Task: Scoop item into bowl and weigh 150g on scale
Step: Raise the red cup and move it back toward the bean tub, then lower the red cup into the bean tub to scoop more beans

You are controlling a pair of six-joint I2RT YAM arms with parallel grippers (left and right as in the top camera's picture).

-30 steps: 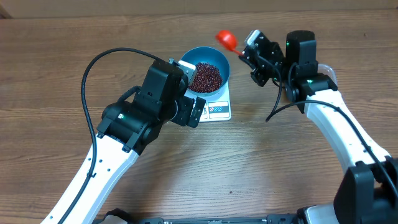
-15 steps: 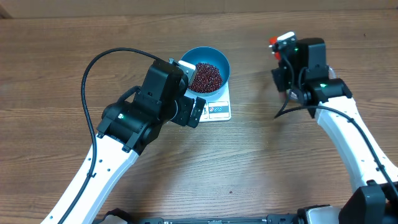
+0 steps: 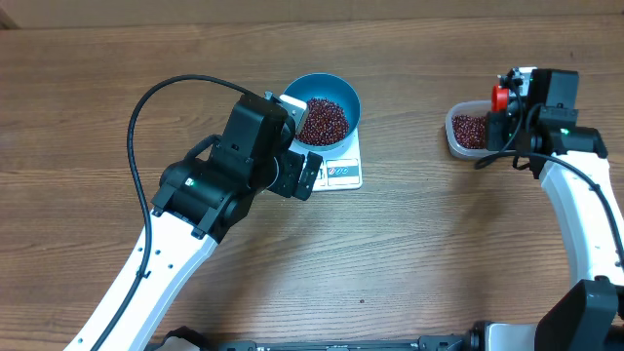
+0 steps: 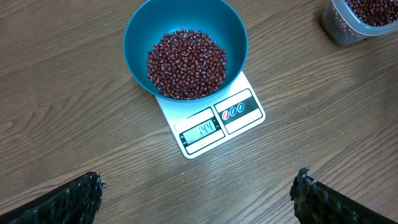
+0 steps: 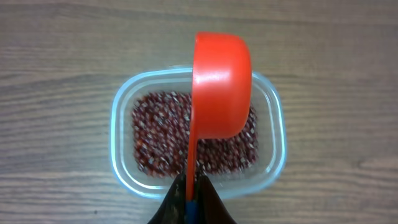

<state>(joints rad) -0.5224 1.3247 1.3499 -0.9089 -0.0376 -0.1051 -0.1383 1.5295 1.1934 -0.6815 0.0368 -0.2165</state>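
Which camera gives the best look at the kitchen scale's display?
The left wrist view: the display of the scale faces the camera, unobstructed, reading 144. Overhead, the scale is small, partly under the bowl, digits unreadable. The right wrist view does not show it.

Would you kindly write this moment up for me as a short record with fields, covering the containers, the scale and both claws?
bowl: blue, standing on the scale, holding a pile of beans
scale: white; display appears to read 144
tub: clear, on the table to the right of the scale, partly filled with beans
scoop: red, above the tub
right claw: shut on the scoop's handle
left claw: open, holding nothing, above the table near the scale
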